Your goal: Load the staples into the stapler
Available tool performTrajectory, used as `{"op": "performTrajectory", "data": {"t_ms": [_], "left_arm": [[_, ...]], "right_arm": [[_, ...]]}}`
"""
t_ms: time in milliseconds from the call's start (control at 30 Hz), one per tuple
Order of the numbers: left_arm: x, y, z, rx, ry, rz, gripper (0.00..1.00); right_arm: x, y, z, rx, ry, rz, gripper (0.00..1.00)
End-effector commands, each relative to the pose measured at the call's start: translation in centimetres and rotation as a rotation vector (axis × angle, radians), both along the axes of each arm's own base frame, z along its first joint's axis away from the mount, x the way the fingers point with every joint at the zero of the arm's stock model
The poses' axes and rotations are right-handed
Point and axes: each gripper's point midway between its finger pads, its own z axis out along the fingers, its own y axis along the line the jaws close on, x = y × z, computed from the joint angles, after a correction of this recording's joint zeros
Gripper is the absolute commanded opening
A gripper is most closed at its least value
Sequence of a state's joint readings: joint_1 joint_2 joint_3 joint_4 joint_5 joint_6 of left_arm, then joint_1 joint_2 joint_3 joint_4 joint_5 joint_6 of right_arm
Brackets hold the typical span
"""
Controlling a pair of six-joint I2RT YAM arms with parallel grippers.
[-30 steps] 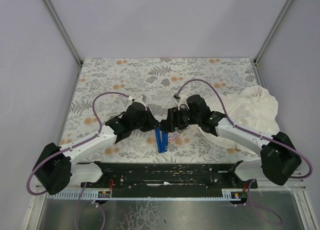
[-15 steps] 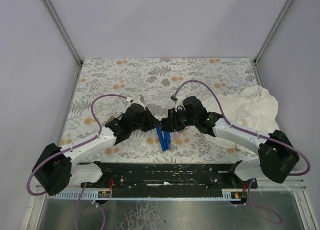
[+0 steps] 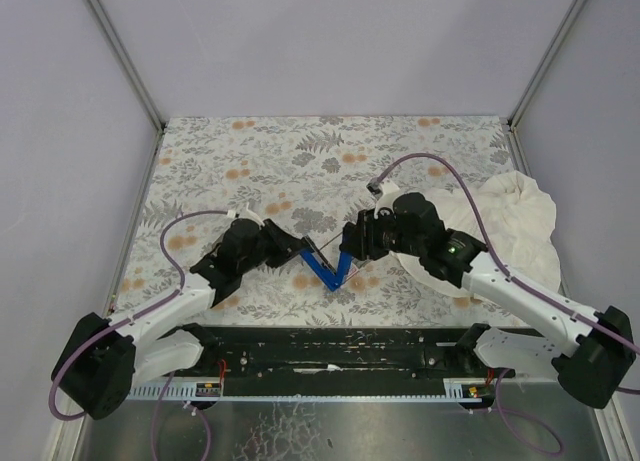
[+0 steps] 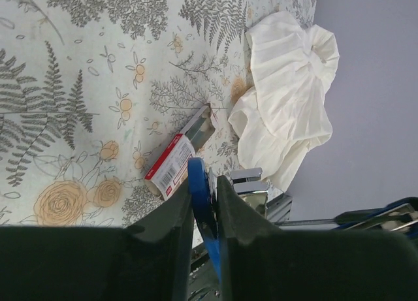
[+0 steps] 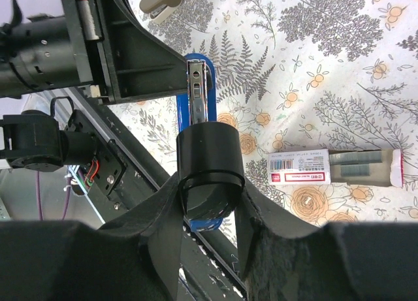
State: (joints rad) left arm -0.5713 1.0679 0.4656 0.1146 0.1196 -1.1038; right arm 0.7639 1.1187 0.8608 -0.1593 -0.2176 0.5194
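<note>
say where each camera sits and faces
top external: fixed high behind the robot, looking down on the floral table; left gripper and right gripper hold the small blue stapler.
left wrist: rides the left gripper, looking past its fingers at stapler, white pink-labelled staple box, crumpled white cloth.
right wrist: rides the right gripper, past its fingers at stapler, box, left gripper.
shared: both wrist views show stapler, box.

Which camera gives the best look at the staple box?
Right wrist: the staple box lies flat, label facing up, with its tray slid out. The left wrist view shows it smaller and angled; the top view shows barely a sliver.
</note>
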Motion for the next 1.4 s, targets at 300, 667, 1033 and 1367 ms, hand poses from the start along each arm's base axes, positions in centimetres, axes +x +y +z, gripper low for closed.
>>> {"op": "performTrajectory", "data": {"t_ms": [300, 667, 1033, 1367], "left_arm": [[-4.4, 4.6, -6.3, 0.137, 0.134, 0.024, 0.39], [-5.2, 7.3, -5.5, 0.222, 0.118, 0.061, 0.70], [-5.0, 8.2, -4.0, 0.217, 0.066, 0.085, 0.85], [-4.0, 2.7, 10.0, 0.136, -0.494, -0.311, 0.87]], "right_arm": [[1.9, -3.0, 15.4, 0.249, -0.369, -0.177, 0.12], [1.5, -4.9, 17.5, 0.304, -0.424, -0.246, 0.13], [1.7, -6.9, 17.3, 0.327, -0.441, -0.348, 0.12], [-0.2, -4.1, 16.9, 0.342, -0.416, -0.148, 0.12]]}}
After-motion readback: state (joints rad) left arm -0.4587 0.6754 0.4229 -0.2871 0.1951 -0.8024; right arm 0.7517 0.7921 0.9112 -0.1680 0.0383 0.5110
